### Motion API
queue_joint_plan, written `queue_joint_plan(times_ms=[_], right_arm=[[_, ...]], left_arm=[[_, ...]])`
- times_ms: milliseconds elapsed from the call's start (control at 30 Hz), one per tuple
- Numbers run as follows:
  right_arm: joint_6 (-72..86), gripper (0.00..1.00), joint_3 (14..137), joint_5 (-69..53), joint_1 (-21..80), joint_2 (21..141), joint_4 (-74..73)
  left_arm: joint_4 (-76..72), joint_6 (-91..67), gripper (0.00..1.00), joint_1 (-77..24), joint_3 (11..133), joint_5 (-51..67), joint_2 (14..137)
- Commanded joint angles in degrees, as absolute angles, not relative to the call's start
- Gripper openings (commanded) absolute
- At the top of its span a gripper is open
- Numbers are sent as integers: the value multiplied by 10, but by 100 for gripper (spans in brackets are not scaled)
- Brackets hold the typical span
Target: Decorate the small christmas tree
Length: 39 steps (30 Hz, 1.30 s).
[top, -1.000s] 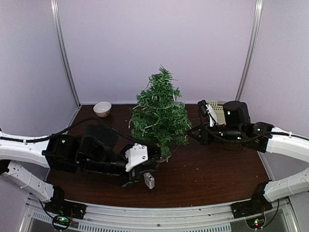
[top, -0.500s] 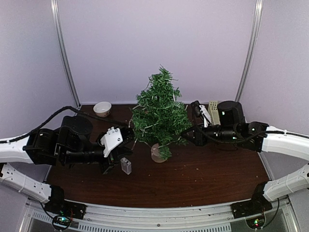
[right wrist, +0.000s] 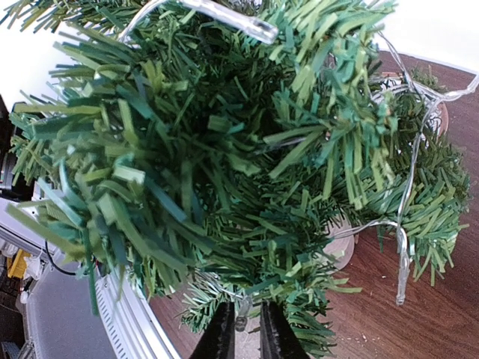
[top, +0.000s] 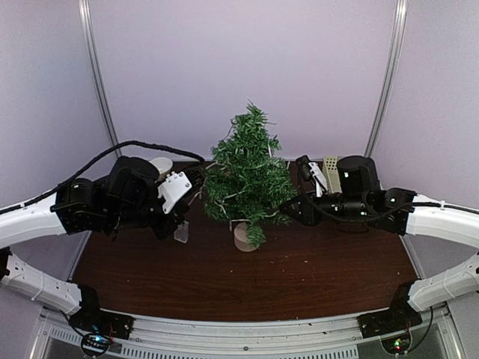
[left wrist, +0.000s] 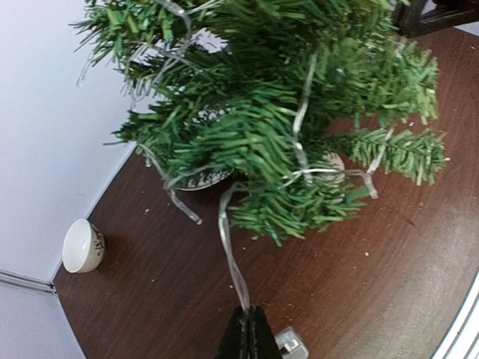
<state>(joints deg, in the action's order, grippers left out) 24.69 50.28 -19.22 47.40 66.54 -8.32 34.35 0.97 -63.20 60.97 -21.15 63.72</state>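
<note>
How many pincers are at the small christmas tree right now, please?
2. The left pincer is left of the small christmas tree, shut on the clear light string; the right pincer is right of it, slightly open among the lower branches. None seems hidden.

Parted claw (right wrist: 245, 318) beneath green tree (right wrist: 217, 172)

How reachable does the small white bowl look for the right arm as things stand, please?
Probably not: the small christmas tree stands between the right tool and the bowl, and the left arm crowds that corner.
</note>
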Motion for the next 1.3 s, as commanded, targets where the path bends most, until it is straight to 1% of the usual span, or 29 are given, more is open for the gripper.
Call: queue_joint_plan(times_ms=[0,233,533,700,967,1267], right_arm=[[237,17,519,-182,477,654,-83],[234,18,520,-178,476,650,-87],[231,18,521,-175,476,646,-93],[230,19,519,-173,475,643,-94],[228,19,521,-174,475,642,-96],[226,19,523,-175,475,645,-96]], left_arm=[[342,45,0,-602,648,-255,662],[293,93,0,-562,670,-258,692],[199,263,0,-555,686,-284,728],[183,311,0,-538,710,-261,746],[189,334,0,-500,736,-227,776],[142,346,0,-474,752,-181,823]])
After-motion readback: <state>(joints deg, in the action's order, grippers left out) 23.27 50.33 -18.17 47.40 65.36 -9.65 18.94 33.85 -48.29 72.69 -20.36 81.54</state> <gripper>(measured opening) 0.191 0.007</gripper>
